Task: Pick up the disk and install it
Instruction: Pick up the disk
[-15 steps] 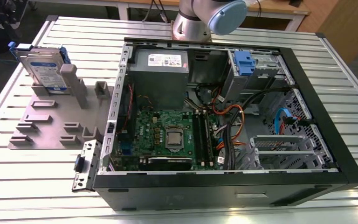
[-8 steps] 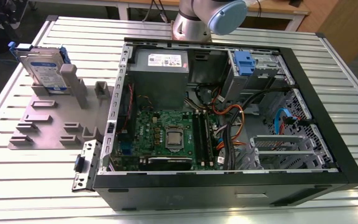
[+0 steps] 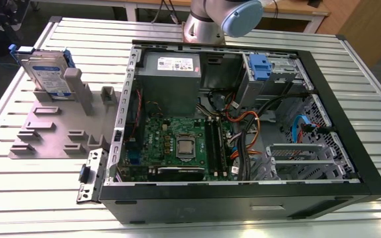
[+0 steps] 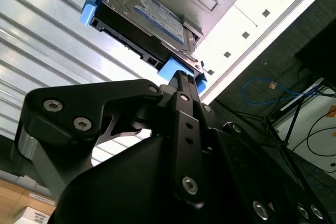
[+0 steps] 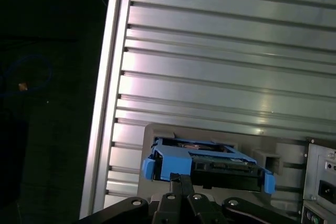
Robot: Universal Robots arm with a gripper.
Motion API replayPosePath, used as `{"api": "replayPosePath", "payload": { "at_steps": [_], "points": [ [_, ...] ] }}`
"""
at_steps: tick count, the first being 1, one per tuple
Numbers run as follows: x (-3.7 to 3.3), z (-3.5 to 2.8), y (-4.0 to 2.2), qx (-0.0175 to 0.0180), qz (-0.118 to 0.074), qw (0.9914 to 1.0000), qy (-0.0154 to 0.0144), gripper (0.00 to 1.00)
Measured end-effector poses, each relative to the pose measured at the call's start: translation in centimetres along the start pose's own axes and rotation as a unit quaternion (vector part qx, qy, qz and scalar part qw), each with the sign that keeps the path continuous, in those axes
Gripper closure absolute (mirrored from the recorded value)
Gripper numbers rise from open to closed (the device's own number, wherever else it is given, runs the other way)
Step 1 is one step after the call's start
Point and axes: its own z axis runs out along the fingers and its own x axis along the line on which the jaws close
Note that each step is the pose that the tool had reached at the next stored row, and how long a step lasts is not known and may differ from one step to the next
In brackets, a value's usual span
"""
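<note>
One flat silver-metal disk (image 3: 47, 74), blue plastic-edged

The computer case (image 3: 243, 201) lies open on its side on the table (image 3: 356, 69), with the arm (image 3: 207, 22) standing behind it. A rack (image 3: 51, 134) lies on the table just beside the case, on the exterior view's left, and the disk (image 3: 46, 74) stands on edge in the rack's far end. Inside the case, the power supply (image 3: 170, 69) sits at the back, the circuit board (image 3: 170, 144) in front of it, and the drive cage (image 3: 273, 69) is in the far corner on the exterior view's right.
</note>
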Motion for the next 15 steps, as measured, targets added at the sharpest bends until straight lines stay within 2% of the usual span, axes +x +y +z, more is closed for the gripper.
{"api": "replayPosePath", "payload": {
  "at_steps": [4,15],
  "points": [
    [0.0,0.0,0.0,-0.0001,-0.013,0.99992,0.0006,0.89],
    [0.0,0.0,0.0,-0.0002,-0.013,0.99991,0.0006,0.89]
  ]
}}
